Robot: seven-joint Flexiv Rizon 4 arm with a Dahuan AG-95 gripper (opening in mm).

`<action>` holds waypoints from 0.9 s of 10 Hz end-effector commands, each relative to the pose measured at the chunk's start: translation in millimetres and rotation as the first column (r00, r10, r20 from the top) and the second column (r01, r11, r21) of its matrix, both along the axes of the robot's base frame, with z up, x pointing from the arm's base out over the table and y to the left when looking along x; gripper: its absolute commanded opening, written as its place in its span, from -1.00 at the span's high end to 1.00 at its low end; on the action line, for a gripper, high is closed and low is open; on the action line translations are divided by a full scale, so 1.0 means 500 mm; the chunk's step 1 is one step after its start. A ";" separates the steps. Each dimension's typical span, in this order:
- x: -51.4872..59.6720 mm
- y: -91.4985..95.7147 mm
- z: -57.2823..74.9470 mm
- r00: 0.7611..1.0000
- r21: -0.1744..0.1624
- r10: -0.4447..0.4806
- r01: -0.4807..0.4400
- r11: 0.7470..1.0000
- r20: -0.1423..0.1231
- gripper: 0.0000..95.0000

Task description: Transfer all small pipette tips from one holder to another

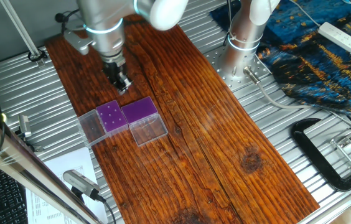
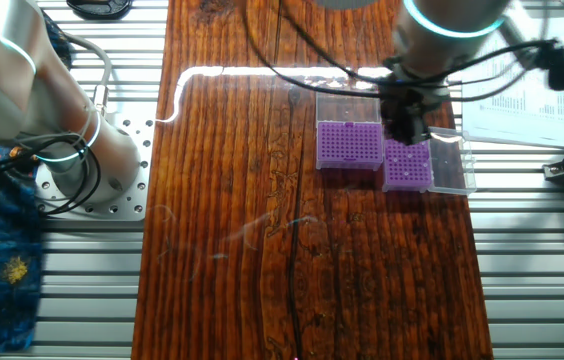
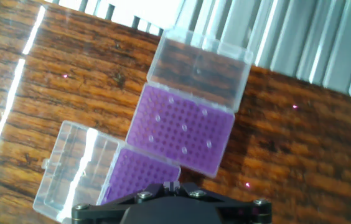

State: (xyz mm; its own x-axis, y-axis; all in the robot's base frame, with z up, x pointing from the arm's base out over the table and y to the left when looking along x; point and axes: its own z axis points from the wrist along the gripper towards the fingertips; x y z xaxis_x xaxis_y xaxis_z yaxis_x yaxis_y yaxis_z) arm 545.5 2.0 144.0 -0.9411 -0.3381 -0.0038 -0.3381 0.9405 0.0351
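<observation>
Two holders with purple perforated tops and open clear lids sit side by side on the wooden board. One holder (image 3: 185, 130) carries several small pipette tips (image 3: 183, 127), seen as pale dots; it also shows in one fixed view (image 1: 111, 116) and in the other fixed view (image 2: 408, 168). The second holder (image 3: 139, 177) (image 1: 140, 110) (image 2: 349, 145) shows no tips. My gripper (image 1: 122, 84) (image 2: 402, 125) hovers above the holders. In the hand view its fingertips (image 3: 172, 185) are pressed together over the second holder's top edge, with nothing visible between them.
The clear lids (image 3: 200, 65) (image 3: 79, 171) lie flat beside the purple tops. A ribbed metal table (image 1: 287, 137) surrounds the board. A black clamp (image 1: 325, 155), a blue cloth (image 1: 325, 50) and papers (image 2: 522, 95) lie off the board. A second arm's base (image 1: 238, 56) stands at the board's edge.
</observation>
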 end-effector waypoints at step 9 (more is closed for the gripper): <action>0.023 0.025 -0.021 0.999 0.000 0.028 -0.028 1.000 0.021 1.00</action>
